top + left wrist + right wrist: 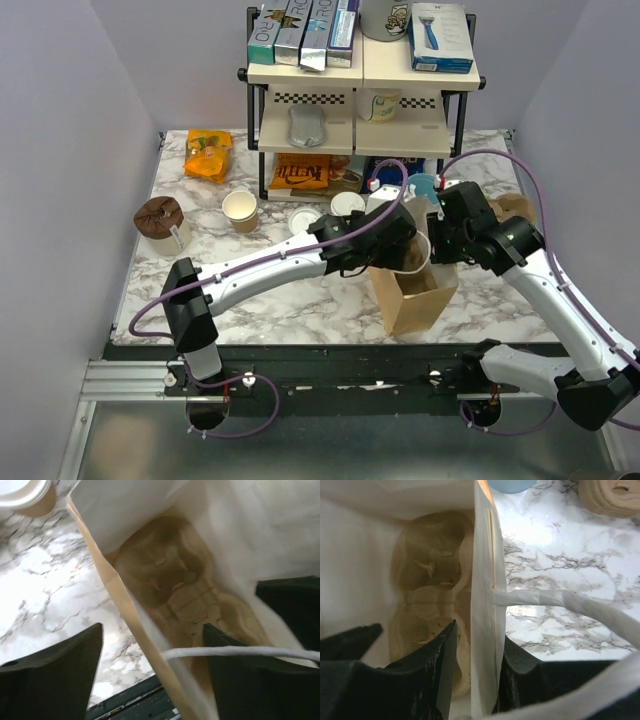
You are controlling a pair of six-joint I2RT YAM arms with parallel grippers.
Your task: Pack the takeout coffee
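The brown paper bag stands open near the table's front, with a pulp cup tray lying on its bottom. My left gripper is open and straddles the bag's left wall: one finger is outside, one inside, and neither touches it. My right gripper has its jaws half closed around the right wall. Its outer finger rests on the paper; the inner one is a narrow gap off. The takeout coffee, a tan cup with a white lid, stands on the table behind and to the left of the bag.
Behind the bag stand a white-lidded cup, a second lidded cup, an open tan cup and a light-blue cup. A shelf rack fills the back. The bag's white handle crosses the right wrist view.
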